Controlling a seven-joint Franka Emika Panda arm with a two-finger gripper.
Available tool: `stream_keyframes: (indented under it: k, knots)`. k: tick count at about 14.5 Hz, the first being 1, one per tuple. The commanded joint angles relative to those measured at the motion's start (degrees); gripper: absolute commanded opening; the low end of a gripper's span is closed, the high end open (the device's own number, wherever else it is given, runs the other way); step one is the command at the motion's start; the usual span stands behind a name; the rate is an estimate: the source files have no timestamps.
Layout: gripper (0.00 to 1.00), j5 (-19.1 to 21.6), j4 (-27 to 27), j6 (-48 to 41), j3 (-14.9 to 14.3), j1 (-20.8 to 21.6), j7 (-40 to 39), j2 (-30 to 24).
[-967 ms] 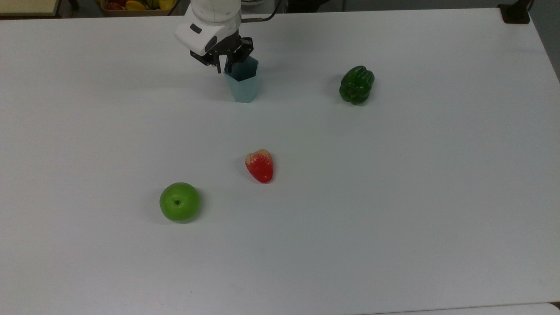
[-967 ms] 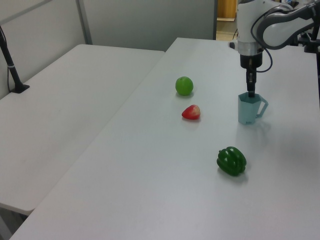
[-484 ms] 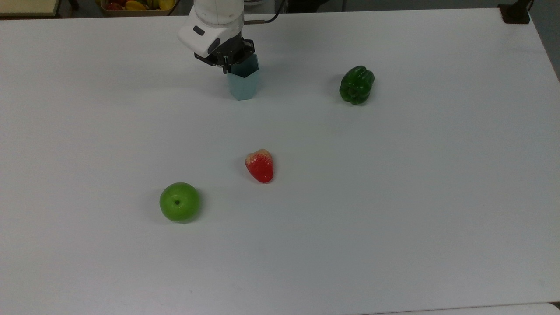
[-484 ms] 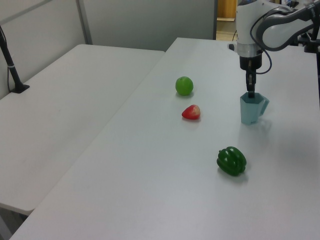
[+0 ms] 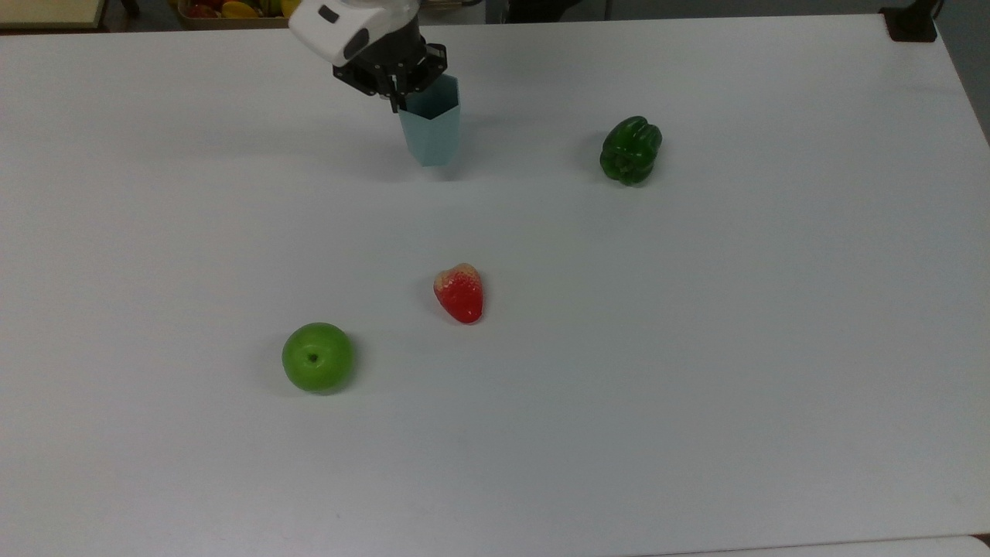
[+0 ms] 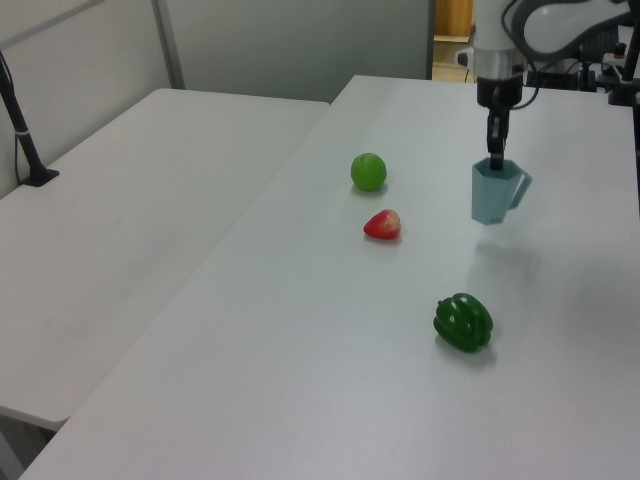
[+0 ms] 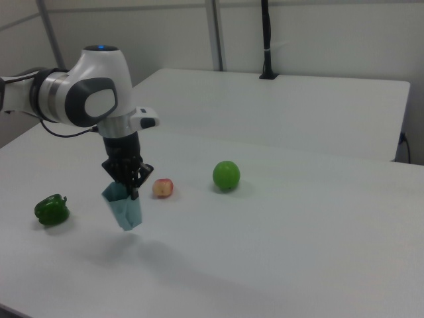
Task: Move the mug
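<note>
A: The hand point(image 5: 401, 99) is clamped on the rim of the pale blue faceted mug point(image 5: 430, 122), hanging clear above the white counter point(image 5: 696, 348).

B: Lift's done; carrying and setting down remain.

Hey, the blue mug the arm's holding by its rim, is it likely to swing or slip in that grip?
The mug probably pivots easily: the gripper pinches one rim wall only, and it hangs tilted in the right view. It looks stiff, keeping its faceted shape. The smooth walls may slip, and the side handle puts weight off-centre.
</note>
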Motion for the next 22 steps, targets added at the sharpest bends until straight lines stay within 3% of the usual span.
stream_keyframes:
  k: [1,5,10,13,14,17,18,22]
  knots:
    - [0.00,1.15,3.78,-0.73,-3.99,-1.51,0.16,2.83]
    - [0.00,4.66,11.17,-0.64,-7.69,-5.37,-3.44,9.43]
    - [0.00,4.92,15.75,-0.64,-8.05,-7.67,-4.15,16.82]
    - [0.00,4.92,15.67,0.84,-7.96,-7.67,-4.15,17.62]
    - [0.07,4.92,15.58,1.72,-7.96,-7.67,-4.06,17.88]
    - [0.94,5.10,15.49,1.82,-7.96,-7.67,-3.54,18.15]
    - [1.00,5.10,15.49,1.82,-7.96,-7.58,-3.45,18.15]
    - [1.00,5.01,15.40,1.82,-7.96,-7.23,-3.27,17.36]
